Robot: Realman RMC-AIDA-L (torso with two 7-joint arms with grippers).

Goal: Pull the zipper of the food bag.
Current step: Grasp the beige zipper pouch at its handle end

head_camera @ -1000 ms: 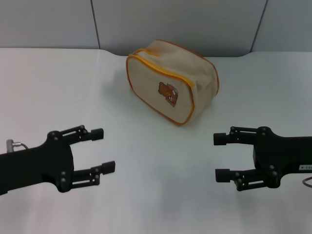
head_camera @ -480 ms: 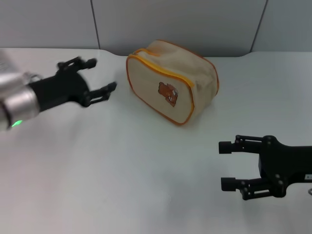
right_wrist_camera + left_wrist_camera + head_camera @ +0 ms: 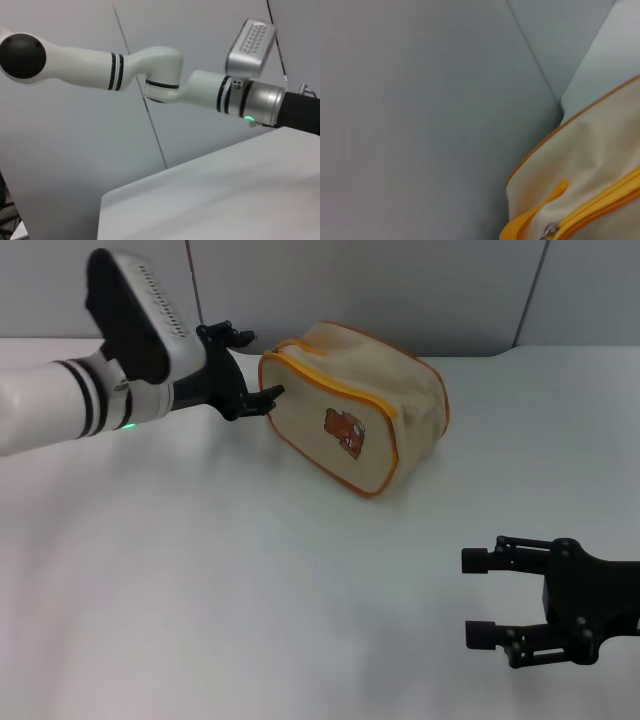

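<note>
The bag (image 3: 352, 408) lies at about 12 o'clock on the white table (image 3: 250, 580), far side. The left gripper (image 3: 252, 365), fingers spread wide, hovers just beside the bag's 9 o'clock end, so this reads as the approach. The zipper (image 3: 330, 382) runs along the top edge; the left wrist view shows its silvery pull (image 3: 549, 231) close by. Next the fingers need to close on the bag's orange handle loop. The right gripper (image 3: 478, 597), also wide, sits at 4 o'clock, well apart. Grey wall panels (image 3: 400, 290) stand behind.

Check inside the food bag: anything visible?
Nothing: the food bag looks closed along its zipper, so its contents are hidden. The open left gripper is at its end.
</note>
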